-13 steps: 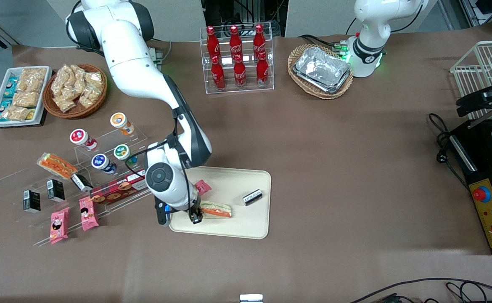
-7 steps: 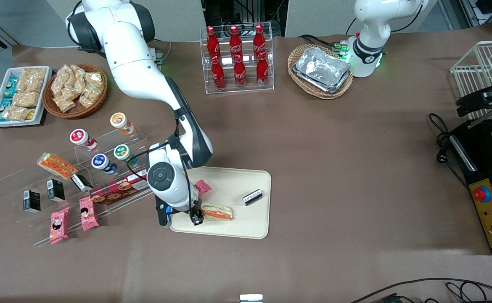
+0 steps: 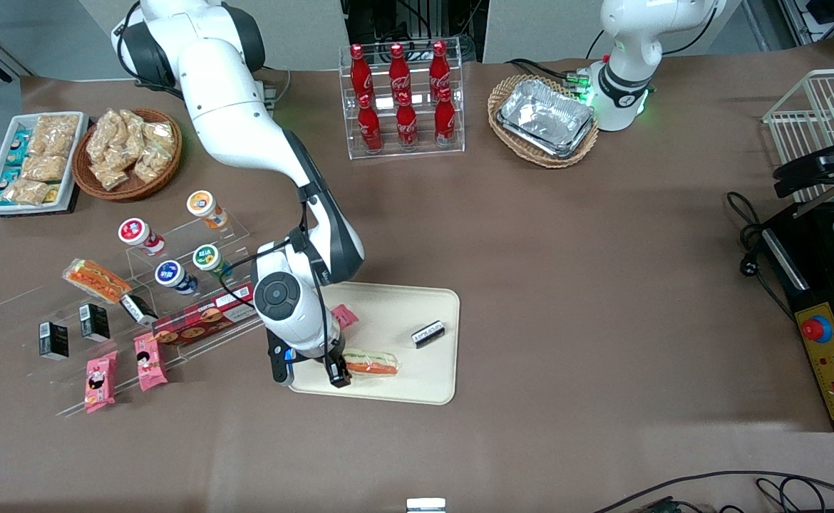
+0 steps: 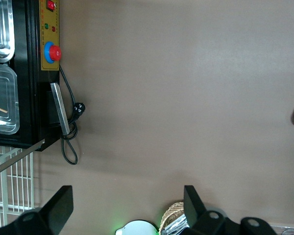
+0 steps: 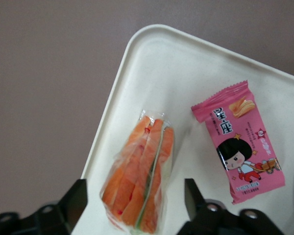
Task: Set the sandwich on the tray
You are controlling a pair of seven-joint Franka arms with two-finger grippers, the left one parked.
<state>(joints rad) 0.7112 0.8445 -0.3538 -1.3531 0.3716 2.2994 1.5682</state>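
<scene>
Brown worktop (image 3: 567, 285) carries your large cream rectangular tray (image 3: 431, 388). Your white arm bends down over its corner, gripper (image 3: 336, 372) hanging with fingers (image 5: 71, 203) spread around the clear-wrapped orange-striped sandwich (image 5: 139, 178), which lies on the tray beside a pink snack packet (image 5: 240, 147).

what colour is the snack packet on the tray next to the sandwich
Pink, with a cartoon girl; clearest in the right wrist view: snack packet.

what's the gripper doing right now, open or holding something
Gripper: open, holding nothing, fingers either side of the sandwich, which lies on the tray.
</scene>
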